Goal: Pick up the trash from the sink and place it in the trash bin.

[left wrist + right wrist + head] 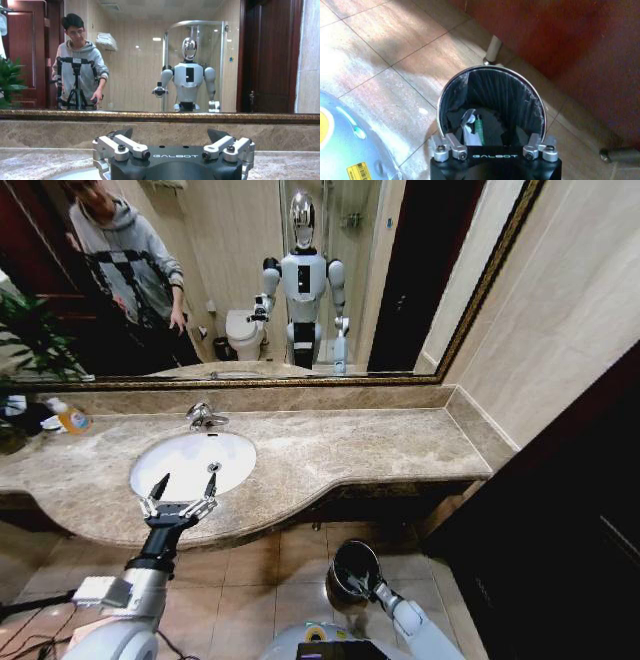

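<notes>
— Where is the trash (472, 129) found?

— A white and a green piece are seen inside the bin (451, 91), which stands on the floor, with the right tool opening over its near rim. No litter can be made out in the sink (165, 462).

— And the left tool (182, 494)?

— It is held spread wide and empty over the sink's near edge, at the front of the table (350, 450). The sink lies on the left arm's side; the bin is well apart, down to the right.

One sink (180, 458), one faucet (203, 416), one soap bottle (70, 417), one trash bin (354, 572), two pincers.
</notes>
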Motion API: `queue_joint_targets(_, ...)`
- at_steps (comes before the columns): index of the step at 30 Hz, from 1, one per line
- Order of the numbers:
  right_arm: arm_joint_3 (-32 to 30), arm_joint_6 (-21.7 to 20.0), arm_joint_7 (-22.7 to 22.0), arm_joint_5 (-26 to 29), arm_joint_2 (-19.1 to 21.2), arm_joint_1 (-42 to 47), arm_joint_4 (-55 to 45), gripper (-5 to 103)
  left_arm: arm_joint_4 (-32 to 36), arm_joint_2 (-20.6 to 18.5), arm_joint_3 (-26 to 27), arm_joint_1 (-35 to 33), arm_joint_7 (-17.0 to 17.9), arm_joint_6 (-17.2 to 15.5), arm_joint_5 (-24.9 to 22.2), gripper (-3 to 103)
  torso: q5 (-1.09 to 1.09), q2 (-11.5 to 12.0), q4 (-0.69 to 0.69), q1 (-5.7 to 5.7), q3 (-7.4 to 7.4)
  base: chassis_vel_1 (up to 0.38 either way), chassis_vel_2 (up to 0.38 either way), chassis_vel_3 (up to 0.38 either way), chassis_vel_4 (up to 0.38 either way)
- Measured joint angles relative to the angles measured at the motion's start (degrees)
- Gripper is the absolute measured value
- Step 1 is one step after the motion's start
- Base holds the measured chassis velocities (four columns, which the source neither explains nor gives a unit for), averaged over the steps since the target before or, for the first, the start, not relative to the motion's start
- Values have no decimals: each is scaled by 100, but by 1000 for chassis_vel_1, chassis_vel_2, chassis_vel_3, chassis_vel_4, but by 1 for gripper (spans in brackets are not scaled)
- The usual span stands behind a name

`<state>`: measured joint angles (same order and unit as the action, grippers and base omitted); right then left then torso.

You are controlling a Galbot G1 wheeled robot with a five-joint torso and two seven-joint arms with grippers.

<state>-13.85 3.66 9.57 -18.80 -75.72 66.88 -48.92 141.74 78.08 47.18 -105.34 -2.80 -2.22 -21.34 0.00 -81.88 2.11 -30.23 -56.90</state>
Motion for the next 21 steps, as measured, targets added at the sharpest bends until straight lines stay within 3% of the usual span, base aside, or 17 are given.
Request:
queue_joint_targets(1,-4,0,0,3,2,19,-20,81,0,0,0,0,0,0,0,100,0,0,0,0,0,0,0,0,0)
queue_joint_targets(3,-14,-1,0,5,4,56,-55,81,0,0,0,0,0,0,0,100,0,0,0,0,0,0,0,0,0)
queue_joint_targets(4,-18,-1,0,5,4,76,-71,91,0,0,0,0,0,0,0,100,0,0,0,0,0,0,0,0,0)
queue_joint_targets(6,-27,0,1,5,5,101,-92,91,0,0,0,0,0,0,0,100,0,0,0,0,0,0,0,0,0)
queue_joint_targets(7,-33,-1,1,5,7,119,-111,99,0,0,0,0,0,0,0,100,0,0,0,0,0,0,0,0,0)
queue_joint_targets(17,-91,-1,3,127,68,245,-307,100,0,0,0,0,0,0,0,100,0,0,0,0,0,0,0,0,0)
queue_joint_targets(20,-305,-62,7,938,115,401,-770,100,0,0,0,0,0,0,0,100,2,0,0,0,0,0,0,0,0)
queue_joint_targets(21,-305,-62,7,938,115,401,-770,100,0,0,0,0,0,0,0,100,2,0,0,0,0,0,0,0,0)
